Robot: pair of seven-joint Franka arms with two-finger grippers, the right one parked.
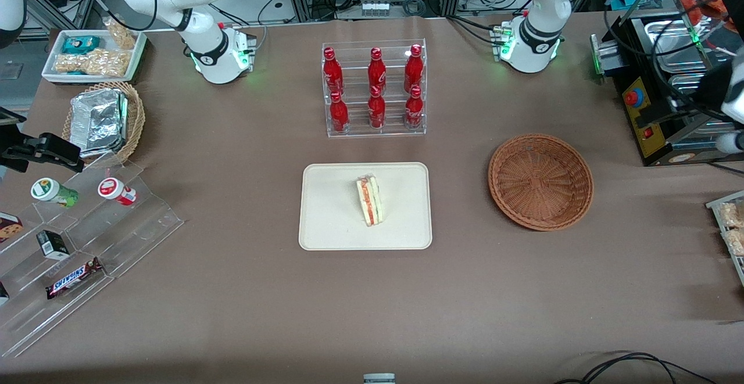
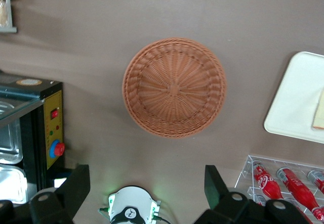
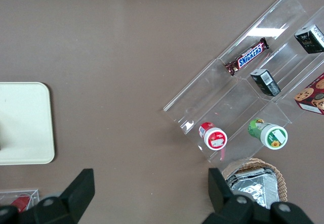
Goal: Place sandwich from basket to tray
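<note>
The sandwich (image 1: 369, 200) stands on its edge in the middle of the cream tray (image 1: 325, 227), its orange and green filling showing. The reddish-brown wicker basket (image 1: 540, 182) is empty and lies beside the tray, toward the working arm's end of the table. In the left wrist view my gripper (image 2: 147, 183) is open and empty, held high above the table, with the empty basket (image 2: 174, 86) below it and a corner of the tray (image 2: 293, 102) with a sliver of the sandwich (image 2: 319, 110) also showing. The fingers (image 2: 76, 183) stand wide apart.
A clear rack of red bottles (image 1: 375, 88) stands farther from the camera than the tray. A black and metal machine (image 1: 657, 99) sits near the working arm's base (image 1: 532, 44). A tan basket of foil packets (image 1: 104, 119) and a clear snack stand (image 1: 87, 227) lie toward the parked arm's end.
</note>
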